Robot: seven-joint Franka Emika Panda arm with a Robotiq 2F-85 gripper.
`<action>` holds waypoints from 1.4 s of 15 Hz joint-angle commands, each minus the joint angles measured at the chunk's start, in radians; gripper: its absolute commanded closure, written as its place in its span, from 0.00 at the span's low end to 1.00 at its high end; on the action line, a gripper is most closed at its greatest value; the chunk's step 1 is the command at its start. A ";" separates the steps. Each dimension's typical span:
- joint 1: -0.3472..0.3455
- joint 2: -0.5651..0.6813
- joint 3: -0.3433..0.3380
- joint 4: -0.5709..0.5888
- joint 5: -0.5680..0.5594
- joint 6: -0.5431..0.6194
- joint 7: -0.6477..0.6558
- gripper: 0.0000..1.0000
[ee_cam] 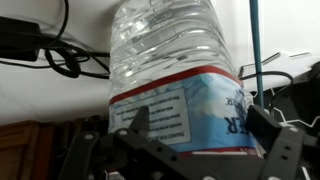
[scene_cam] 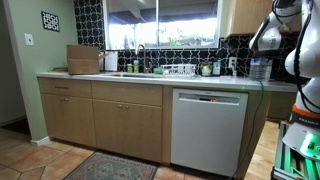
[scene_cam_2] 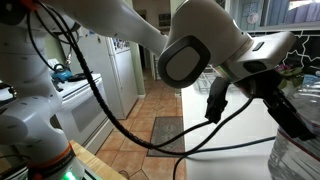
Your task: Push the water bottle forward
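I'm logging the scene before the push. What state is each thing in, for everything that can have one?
water bottle: standing upright, cap out of view
hand: open, both fingers on the near side of the water bottle
dishwasher: door shut
cabinet doors: shut

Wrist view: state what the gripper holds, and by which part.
Bottle sits in front of the gripper at its label band; it is not clamped.
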 commanded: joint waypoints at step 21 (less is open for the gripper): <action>0.072 0.306 -0.145 0.317 0.025 -0.034 0.108 0.00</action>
